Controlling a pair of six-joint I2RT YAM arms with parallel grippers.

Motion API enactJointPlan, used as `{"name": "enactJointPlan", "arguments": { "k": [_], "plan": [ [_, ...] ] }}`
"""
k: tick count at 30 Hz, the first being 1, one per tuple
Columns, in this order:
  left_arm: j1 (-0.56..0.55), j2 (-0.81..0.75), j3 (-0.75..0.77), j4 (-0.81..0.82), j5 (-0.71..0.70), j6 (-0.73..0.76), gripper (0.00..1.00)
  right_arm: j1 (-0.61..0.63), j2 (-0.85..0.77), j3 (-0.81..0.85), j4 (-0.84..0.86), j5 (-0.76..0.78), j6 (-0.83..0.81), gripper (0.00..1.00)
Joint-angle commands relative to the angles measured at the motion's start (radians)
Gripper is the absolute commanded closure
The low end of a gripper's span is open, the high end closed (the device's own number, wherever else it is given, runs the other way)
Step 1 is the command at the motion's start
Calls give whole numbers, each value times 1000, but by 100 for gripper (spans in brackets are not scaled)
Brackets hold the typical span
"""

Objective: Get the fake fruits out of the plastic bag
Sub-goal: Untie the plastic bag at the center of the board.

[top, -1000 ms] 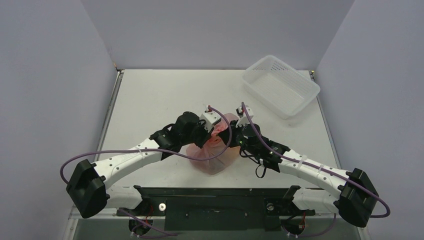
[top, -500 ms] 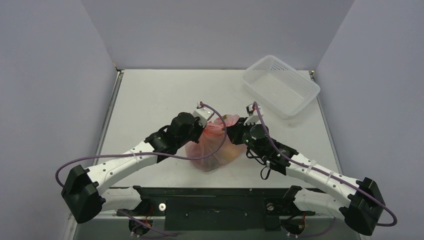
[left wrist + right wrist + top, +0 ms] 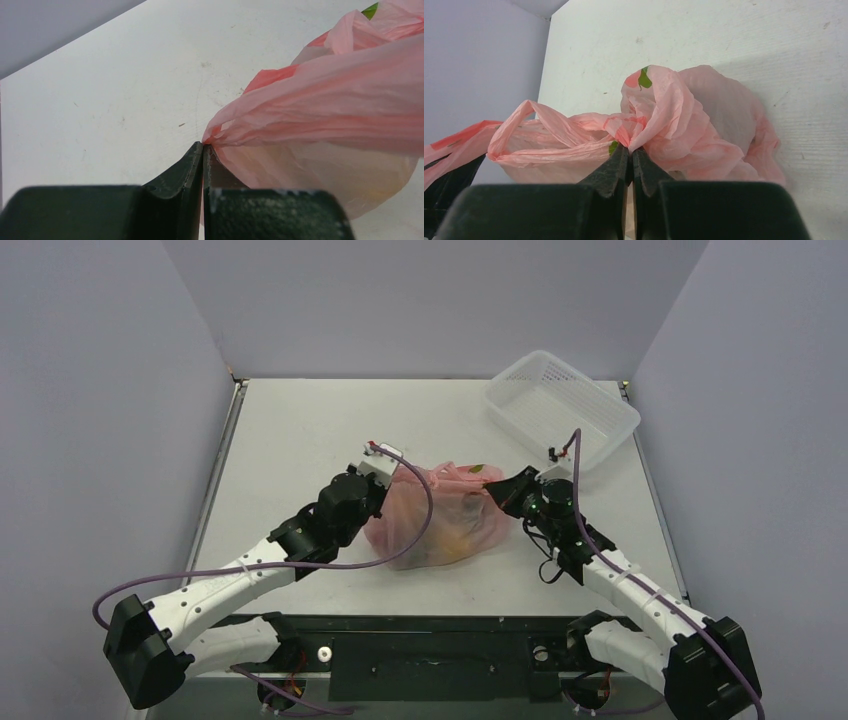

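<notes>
The pink plastic bag (image 3: 440,518) lies mid-table, stretched sideways between my two grippers. My left gripper (image 3: 385,476) is shut on the bag's left edge; in the left wrist view its tips (image 3: 203,146) pinch a pink fold of the plastic bag (image 3: 330,100). On the other side, my right gripper (image 3: 497,492) is shut on the bag's right rim, and the right wrist view shows its tips (image 3: 630,149) clamping gathered film of the plastic bag (image 3: 674,115). A yellow-orange fake fruit (image 3: 458,540) shows dimly through the film; other fruits are hidden inside.
A white perforated basket (image 3: 562,410) stands at the back right corner, apart from the bag. Purple cables loop over both arms. Grey walls close in the table on three sides.
Both grippers have pulled apart, the left going left and the right going right, and the bag has spread from a bunched heap into a wide, stretched shape.
</notes>
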Motion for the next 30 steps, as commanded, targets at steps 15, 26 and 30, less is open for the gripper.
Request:
{"name": "enactJointPlan", "arguments": {
  "k": [15,26,30],
  "plan": [
    [1,-56,-13,116,80,28,100,342,-117,304,-355,246,-590,47],
    [2,-60,-24,120,62,27,100,712,80,166,-54,656,-1281,35],
    [2,-64,-21,121,69,26,100,719,42,33,113,594,-1401,30]
  ]
}}
